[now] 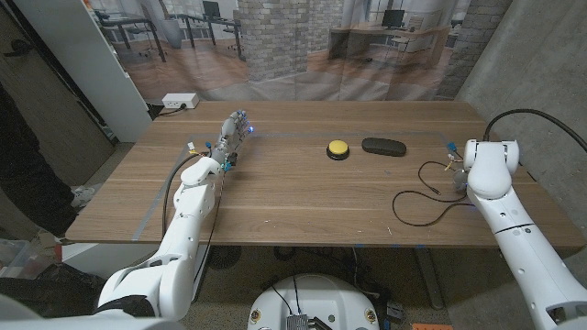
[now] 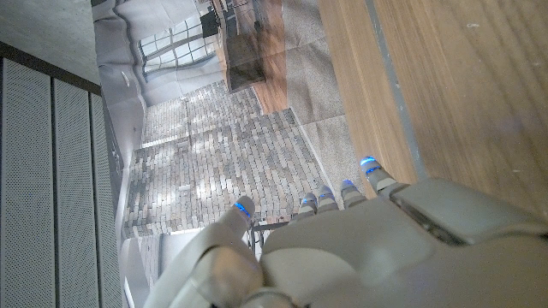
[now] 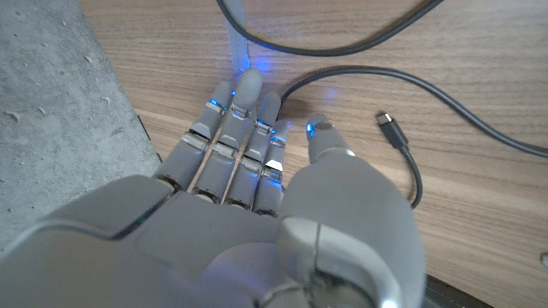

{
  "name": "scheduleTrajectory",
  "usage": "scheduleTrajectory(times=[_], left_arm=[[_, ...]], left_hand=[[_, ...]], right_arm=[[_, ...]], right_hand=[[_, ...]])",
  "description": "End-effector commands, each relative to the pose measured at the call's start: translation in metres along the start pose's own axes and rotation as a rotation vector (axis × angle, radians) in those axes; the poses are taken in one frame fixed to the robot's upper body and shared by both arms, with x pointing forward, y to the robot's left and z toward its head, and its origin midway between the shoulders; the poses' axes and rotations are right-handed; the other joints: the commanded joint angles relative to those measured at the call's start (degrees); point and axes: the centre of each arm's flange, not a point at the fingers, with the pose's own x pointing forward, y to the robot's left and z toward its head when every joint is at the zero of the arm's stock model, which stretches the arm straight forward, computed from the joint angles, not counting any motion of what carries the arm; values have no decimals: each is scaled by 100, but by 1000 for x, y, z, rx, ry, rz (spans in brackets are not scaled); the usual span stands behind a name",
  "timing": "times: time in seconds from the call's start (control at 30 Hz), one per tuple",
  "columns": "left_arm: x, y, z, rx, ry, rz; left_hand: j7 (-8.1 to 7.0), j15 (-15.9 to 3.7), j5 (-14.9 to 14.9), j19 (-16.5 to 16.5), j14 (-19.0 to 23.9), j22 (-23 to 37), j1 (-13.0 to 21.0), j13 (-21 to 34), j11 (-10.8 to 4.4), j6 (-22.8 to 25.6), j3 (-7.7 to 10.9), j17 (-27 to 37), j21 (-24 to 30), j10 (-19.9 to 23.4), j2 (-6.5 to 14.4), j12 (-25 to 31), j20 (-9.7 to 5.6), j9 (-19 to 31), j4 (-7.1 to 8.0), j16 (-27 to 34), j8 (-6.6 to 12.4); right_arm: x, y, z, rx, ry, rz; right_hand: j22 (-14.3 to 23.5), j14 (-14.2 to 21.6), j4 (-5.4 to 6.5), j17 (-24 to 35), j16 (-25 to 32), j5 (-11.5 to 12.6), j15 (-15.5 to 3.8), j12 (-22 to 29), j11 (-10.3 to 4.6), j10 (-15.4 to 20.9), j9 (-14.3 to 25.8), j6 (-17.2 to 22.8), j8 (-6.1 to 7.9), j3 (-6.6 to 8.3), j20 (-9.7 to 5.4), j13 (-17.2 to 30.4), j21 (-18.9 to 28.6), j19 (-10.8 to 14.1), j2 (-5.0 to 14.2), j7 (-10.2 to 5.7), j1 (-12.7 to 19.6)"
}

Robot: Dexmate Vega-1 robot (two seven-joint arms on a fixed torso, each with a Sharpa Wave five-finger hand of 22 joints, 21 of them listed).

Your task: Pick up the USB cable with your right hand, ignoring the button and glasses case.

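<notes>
Right hand poised at the USB cable, no grasp yet.
Right hand (image 3: 257, 197), fingers together and empty, touches the table beside USB cable (image 3: 428, 103); best pinch the strand near the thumb.

R hand (image 3: 257, 180) hovers low over wooden desk (image 3: 479, 77), fingers (image 3: 244, 103) straight & together, tips by black USB cable (image 3: 445, 107); its plug end lies just beside thumb.
</notes>
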Motion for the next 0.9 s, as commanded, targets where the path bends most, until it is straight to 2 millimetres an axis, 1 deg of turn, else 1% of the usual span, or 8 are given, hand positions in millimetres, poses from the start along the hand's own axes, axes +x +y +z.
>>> scheduleTrajectory(times=[0.03, 0.1, 0.13, 0.27, 0.43, 0.6, 0.67, 0.9], left_arm=[[-2, 0, 2, 4, -5, 1], [-3, 0, 3, 4, -6, 0], [-3, 0, 3, 3, -7, 0], [-4, 0, 3, 4, -8, 0], [-5, -1, 3, 1, -12, 1], [-6, -1, 4, 2, -14, 6], [-7, -1, 5, 3, -17, 6], [-10, -1, 5, 5, -18, 8]], left_hand=[[25, 23, 29, -259, -683, 33, 11, 13, 17, -513, -26, 23, -17, -427, 702, 8, -1, 31, 18, 23, 5], [27, 23, 29, -259, -683, 33, 11, 13, 18, -512, -26, 23, -18, -429, 701, 8, 1, 31, 18, 24, 5], [27, 23, 29, -260, -684, 33, 11, 13, 17, -512, -27, 23, -18, -432, 701, 6, 0, 31, 18, 23, 5], [29, 23, 30, -258, -685, 33, 11, 13, 25, -511, -28, 22, -19, -430, 701, 7, 1, 31, 18, 23, 6], [31, 22, 30, -257, -682, 33, 11, 13, 28, -512, -29, 22, -20, -432, 701, 7, 1, 31, 18, 24, 6], [26, 23, 30, -257, -681, 33, 11, 13, 26, -511, -31, 22, -21, -431, 701, 8, 1, 31, 18, 25, 7], [27, 24, 31, -256, -681, 33, 11, 13, 27, -512, -31, 22, -21, -431, 701, 8, 2, 31, 18, 25, 6], [27, 22, 31, -257, -682, 33, 11, 13, 24, -514, -33, 22, -23, -429, 700, 10, -2, 31, 17, 24, 5]], right_arm=[[1, 8, -2, 6, 17, -24], [1, 9, -3, 18, 16, -26], [1, 9, -3, 10, 24, -37], [0, 11, -3, -2, 40, -59], [0, 11, -5, 7, 48, -26], [2, 12, -6, 8, 44, 12], [3, 13, -7, 22, 40, 34], [8, 16, -6, 12, 73, 109]], right_hand=[[89, 21, 175, 356, 114, -9, -666, 289, -39, -62, 112, 146, 56, -289, -15, 331, 98, 14, -183, 3, -116], [112, -237, 417, 460, -153, 9, -665, 372, 162, -556, 139, -367, -191, -563, 111, 587, 147, -50, -267, 149, -512], [112, -337, 427, 428, -260, 23, -656, 375, 181, -635, 144, -437, -220, -587, 119, 608, 157, -52, -277, 165, -528], [114, -157, 248, 435, -375, 145, -721, 457, 47, -498, 219, -152, -67, -434, 31, 535, 229, -3, -79, 95, -99], [117, -107, 275, 366, -567, 169, -694, 312, 138, -804, 251, -465, -170, -475, 8, 448, 317, 102, -80, 64, -112], [190, 480, 247, 218, -731, 214, -717, 264, 177, -550, 241, -28, 23, -452, -56, 215, 655, 578, 20, -124, 23], [273, 657, 228, 216, -790, 204, -705, 181, 137, -632, 234, -337, -99, -494, -90, 129, 768, 593, -38, -52, 57], [325, 226, 522, -492, -1970, 196, -651, -361, 328, -1595, 169, -1902, -482, -934, 12, -251, 1047, 442, -299, 346, -461]])
